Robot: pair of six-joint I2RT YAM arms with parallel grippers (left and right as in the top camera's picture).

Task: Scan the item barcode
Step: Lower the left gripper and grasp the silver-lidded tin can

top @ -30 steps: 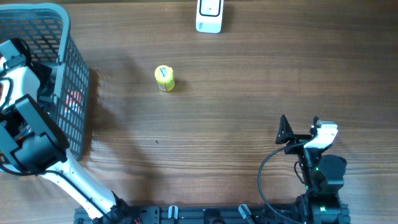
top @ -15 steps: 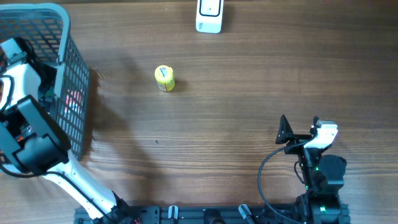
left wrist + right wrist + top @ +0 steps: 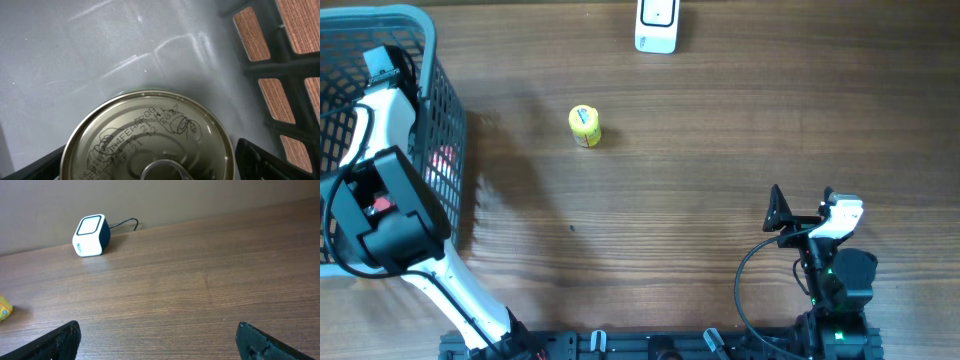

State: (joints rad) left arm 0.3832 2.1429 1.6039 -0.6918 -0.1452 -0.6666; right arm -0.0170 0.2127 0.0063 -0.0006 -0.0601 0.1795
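Left claw (image 3: 150,169) spread wide astride the can (image 3: 148,131) in the basket (image 3: 262,69), right claw (image 3: 159,341) wide open above the table (image 3: 210,275)

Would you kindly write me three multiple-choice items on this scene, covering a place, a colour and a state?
1. Where is the tin can? A on the open tabletop; B inside the basket; C on a shelf.
2. What colour is the scanner? A white; B red; C green.
3. How is the right gripper? A shut on a can; B shut on a cable; C open and empty.
Answers: 1 B, the basket's grey floor and lattice wall surround it; 2 A, its housing is white; 3 C, its jaws stand wide apart, holding nothing.
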